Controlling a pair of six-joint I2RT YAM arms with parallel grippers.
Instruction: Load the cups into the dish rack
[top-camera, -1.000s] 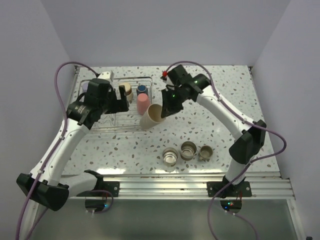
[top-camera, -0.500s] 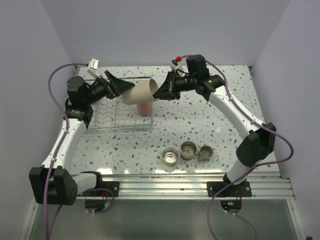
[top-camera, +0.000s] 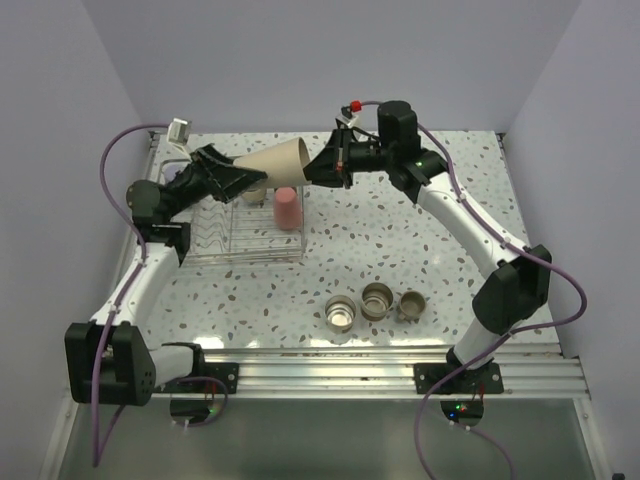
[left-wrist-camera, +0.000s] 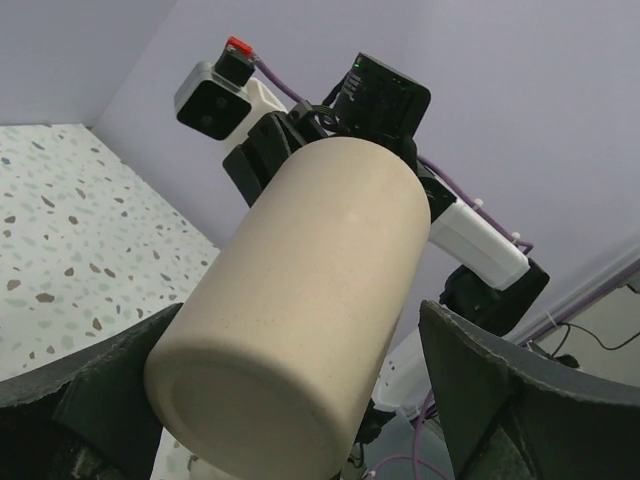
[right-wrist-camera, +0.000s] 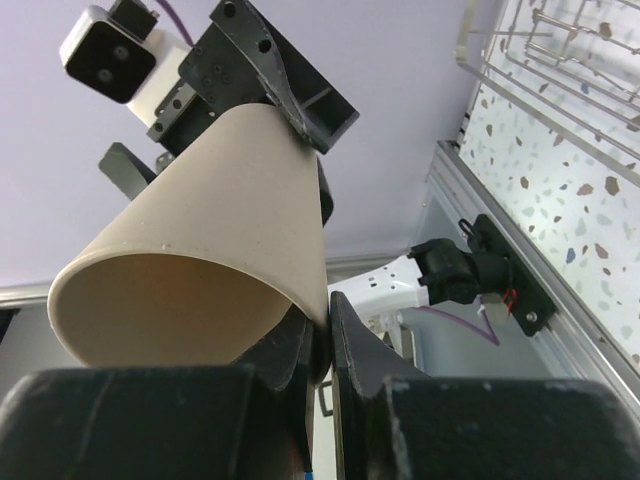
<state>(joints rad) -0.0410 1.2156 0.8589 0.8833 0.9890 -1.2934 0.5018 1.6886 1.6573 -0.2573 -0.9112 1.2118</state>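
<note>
Beige cup (top-camera: 272, 160) abv rack (top-camera: 232, 252); pink cup (top-camera: 287, 210) inside.

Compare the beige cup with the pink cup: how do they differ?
The beige cup lies sideways in the air, its rim pinched by the right gripper. The pink cup stands in the dish rack, untouched. Both are plain, handleless cups.

Matt smooth plastic: beige cup (left-wrist-camera: 300, 320); shiny metal: steel cups (top-camera: 377, 299).
</note>
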